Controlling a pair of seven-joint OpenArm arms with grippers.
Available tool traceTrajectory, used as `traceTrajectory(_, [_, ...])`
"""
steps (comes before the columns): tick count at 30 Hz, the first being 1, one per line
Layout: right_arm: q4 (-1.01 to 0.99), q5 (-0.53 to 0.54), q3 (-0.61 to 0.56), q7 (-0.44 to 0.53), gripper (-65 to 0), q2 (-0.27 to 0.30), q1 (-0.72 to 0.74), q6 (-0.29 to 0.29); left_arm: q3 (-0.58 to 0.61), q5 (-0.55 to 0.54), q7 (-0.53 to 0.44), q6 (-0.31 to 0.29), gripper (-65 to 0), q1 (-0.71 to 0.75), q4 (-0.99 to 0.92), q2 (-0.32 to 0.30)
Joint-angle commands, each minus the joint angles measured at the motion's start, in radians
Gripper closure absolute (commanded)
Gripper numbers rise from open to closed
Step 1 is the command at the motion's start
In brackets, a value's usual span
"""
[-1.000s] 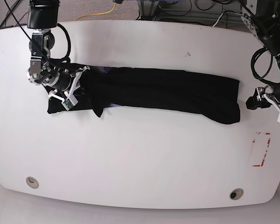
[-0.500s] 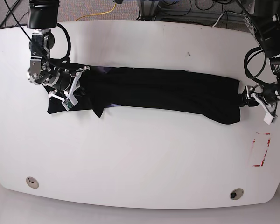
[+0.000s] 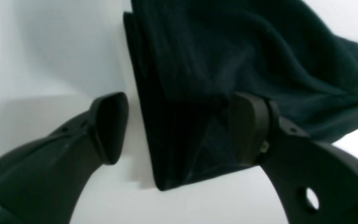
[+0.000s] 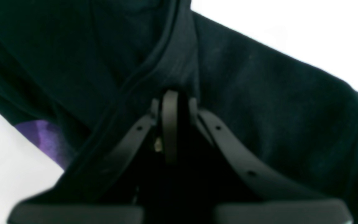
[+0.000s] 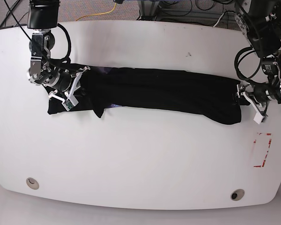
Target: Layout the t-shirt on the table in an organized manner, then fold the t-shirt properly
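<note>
left hand [image 3: 179,127] now moved in from beside the shirt's end, spread wide astride the folded edge of the black t-shirt [image 5: 164,93], gripping nothing yet. shirt stretched as a long band across the white surface [image 5: 140,159]. farther off, right hand [image 4: 169,102] pinched shut on the opposite end. likely ready for an end-to-end fold.

White table [image 5: 140,159]; black t-shirt [image 5: 168,91] folded lengthwise on it.
</note>
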Motion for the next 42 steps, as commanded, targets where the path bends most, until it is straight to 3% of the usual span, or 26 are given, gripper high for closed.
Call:
traceTrajectory(1, [-0.010, -0.077, -0.002, -0.085, -4.3, 0.011, -0.008, -0.017, 0.000, 0.027, -0.008, 0.002, -47.8, -0.011, 0.013, -0.007])
traceTrajectory(13, [-0.010, -0.077, -0.002, -0.085, -4.3, 0.011, -0.008, -0.017, 0.008, 0.032, -0.022, 0.002, -47.8, 0.002, 0.010, -0.003])
traceTrajectory(23, [-0.010, -0.077, -0.002, -0.085, -4.3, 0.011, -0.008, -0.017, 0.053, 0.030, -0.019, 0.002, -47.2, 0.002, 0.011, 0.071])
traceTrajectory(30, [-0.010, -0.077, -0.002, -0.085, -4.3, 0.011, -0.007, -0.017, 0.054, 0.030, -0.019, 0.002, -46.7, 0.003, 0.016, 0.082])
traceTrajectory(35, [-0.010, -0.077, -0.002, -0.085, -4.3, 0.011, -0.007, -0.017, 0.054, 0.030, -0.019, 0.002, -35.6, 0.000, 0.017, 0.082])
traceTrajectory(40, [-0.010, -0.077, -0.002, -0.085, -4.3, 0.011, -0.007, -0.017, 0.057, 0.033, -0.019, 0.002, -14.0, -0.003, 0.017, 0.082])
traceTrajectory(42, [-0.010, -0.077, -0.002, -0.085, -4.3, 0.011, -0.007, -0.017, 0.059, 0.033, -0.020, 0.002, -9.3, -0.003, 0.019, 0.082])
